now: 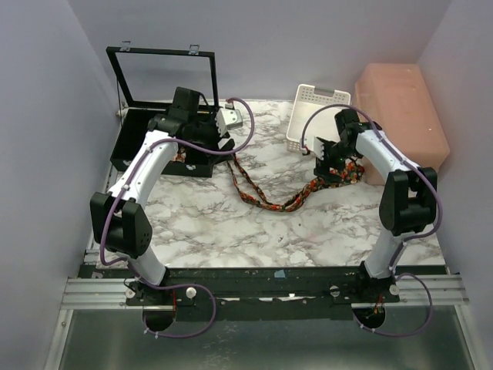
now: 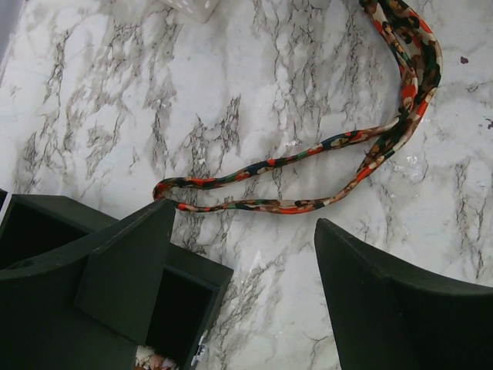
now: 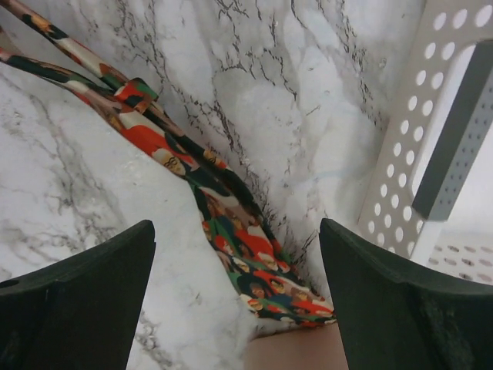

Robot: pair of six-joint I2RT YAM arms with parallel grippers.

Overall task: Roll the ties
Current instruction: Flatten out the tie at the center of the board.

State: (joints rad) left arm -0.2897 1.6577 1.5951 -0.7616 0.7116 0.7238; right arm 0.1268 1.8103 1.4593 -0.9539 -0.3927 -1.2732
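Observation:
A dark tie with red, orange and green print (image 1: pixel 266 194) lies doubled in a long loop across the marble table, from near the black box to the right arm. In the left wrist view its narrow folded part (image 2: pixel 308 173) lies beyond my open, empty left gripper (image 2: pixel 245 254), which hovers by the black box corner (image 2: pixel 185 289). In the right wrist view the tie's wide end (image 3: pixel 254 254) lies between the fingers of my open right gripper (image 3: pixel 237 297), below it, with its tip at a pink edge. My left gripper (image 1: pixel 225 132) and right gripper (image 1: pixel 330 166) hover above the table.
A black box with a raised lid (image 1: pixel 158 116) stands at the back left; something patterned shows inside it (image 2: pixel 150 359). A white slotted basket (image 1: pixel 316 116) stands at the back centre, close to the right gripper (image 3: pixel 431 154). A pink bin (image 1: pixel 400 123) stands at the back right.

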